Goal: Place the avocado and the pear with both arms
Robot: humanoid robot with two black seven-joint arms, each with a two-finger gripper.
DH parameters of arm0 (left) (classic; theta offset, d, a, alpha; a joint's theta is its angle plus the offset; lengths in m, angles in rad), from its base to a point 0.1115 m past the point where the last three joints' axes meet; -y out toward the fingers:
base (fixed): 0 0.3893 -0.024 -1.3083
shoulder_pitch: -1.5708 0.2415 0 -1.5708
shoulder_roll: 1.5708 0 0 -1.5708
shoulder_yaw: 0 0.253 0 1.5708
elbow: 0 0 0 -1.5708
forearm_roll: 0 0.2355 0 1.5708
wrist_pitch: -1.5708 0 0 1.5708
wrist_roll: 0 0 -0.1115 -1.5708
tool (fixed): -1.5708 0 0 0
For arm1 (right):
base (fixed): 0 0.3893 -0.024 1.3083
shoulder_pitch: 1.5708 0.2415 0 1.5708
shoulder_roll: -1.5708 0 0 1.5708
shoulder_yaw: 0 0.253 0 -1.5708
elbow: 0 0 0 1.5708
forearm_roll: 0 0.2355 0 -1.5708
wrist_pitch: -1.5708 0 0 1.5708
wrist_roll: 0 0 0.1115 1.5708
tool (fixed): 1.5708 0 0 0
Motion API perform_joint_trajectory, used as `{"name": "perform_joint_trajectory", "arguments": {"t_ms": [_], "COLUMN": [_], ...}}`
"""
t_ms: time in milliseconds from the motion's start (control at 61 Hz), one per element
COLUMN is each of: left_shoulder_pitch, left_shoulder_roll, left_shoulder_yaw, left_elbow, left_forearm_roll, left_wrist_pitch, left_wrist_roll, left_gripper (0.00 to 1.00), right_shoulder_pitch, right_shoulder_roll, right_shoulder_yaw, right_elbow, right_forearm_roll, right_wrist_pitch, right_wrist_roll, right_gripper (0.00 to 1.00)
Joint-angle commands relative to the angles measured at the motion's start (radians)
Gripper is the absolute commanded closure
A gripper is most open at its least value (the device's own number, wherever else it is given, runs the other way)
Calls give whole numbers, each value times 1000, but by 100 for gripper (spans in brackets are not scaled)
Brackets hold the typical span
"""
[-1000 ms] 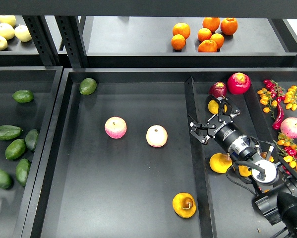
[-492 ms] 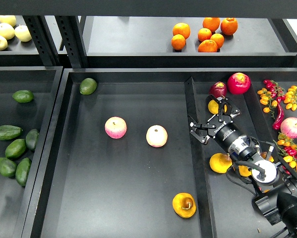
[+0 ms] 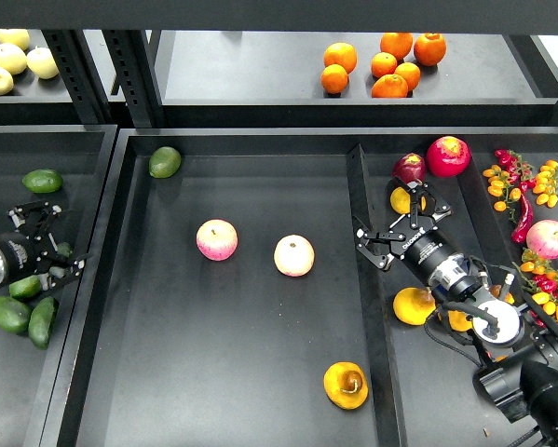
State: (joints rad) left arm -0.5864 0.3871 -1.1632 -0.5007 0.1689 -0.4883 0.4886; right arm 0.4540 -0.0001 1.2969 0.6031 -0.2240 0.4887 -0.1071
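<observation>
Your left gripper hangs with fingers spread over the avocado in the left bin. Your right gripper is spread too, holding nothing, while the pear lies in the middle tray, near its front right corner.

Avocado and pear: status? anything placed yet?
One pear lies in the centre tray's front. Whether it was placed there can't be told. The left gripper is open over the dark avocados in the left bin, none gripped. The right gripper is open and empty. Avocado pick and placement remain.
</observation>
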Motion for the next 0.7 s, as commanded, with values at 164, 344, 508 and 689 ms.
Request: {"name": "perform_joint_trajectory", "arguments": {"t_ms": [164,344,508,689], "left_shoulder_pitch": [8,22,22,26], "left_shoulder_roll": [-204,-332,-387,-387], "left_shoulder_yaw": [-230,-332,-375,-391], "left_elbow": [-79,-162,-219,-211], "left_forearm_roll": [-5,-60,-100,-104], "left_wrist_pitch": [0,0,0,0], "left_wrist_roll": [0,0,-51,-90], "left_gripper": [13,12,10,8], "right_shoulder_pitch": [0,0,0,0], "right_shoulder_roll": [0,0,0,0], "right_shoulder_yaw": [-2,-1,-1,-1], "right_elbow": [0,-2,-2,1], "right_forearm_roll": [0,0,0,0], "right_wrist_pitch": [0,0,0,0], "right_wrist_roll": [-2,-2,-2,3], "right_gripper": [0,0,0,0]}}
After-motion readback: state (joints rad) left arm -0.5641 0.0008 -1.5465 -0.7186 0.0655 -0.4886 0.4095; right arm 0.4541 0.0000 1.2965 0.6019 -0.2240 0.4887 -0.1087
